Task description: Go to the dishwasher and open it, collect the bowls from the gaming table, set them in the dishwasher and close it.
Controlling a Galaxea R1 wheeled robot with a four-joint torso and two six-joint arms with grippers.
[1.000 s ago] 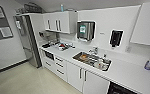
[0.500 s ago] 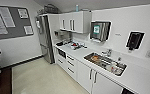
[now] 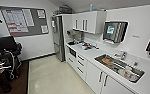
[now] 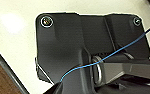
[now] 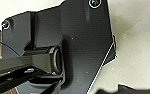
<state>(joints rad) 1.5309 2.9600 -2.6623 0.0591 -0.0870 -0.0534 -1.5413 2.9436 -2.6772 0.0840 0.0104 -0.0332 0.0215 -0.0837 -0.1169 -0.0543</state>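
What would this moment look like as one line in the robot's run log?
place: kitchenette | ahead: white counter, sink with dishes, steel fridge | left: noticeboard | floor: pale

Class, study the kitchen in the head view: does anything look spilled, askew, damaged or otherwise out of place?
Nothing looks spilled or broken. The sink holds unwashed items, and small things clutter the counter near the fridge. The cabinet doors look shut and the floor shows no spill.

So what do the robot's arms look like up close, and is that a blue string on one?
Both wrists carry a wide dark plate with round silvery fittings at its corners, and a jointed dark grey bar that meets it at a round ring. The blue line is a thin cable running across the left wrist's plate. The tools themselves can't be made out.
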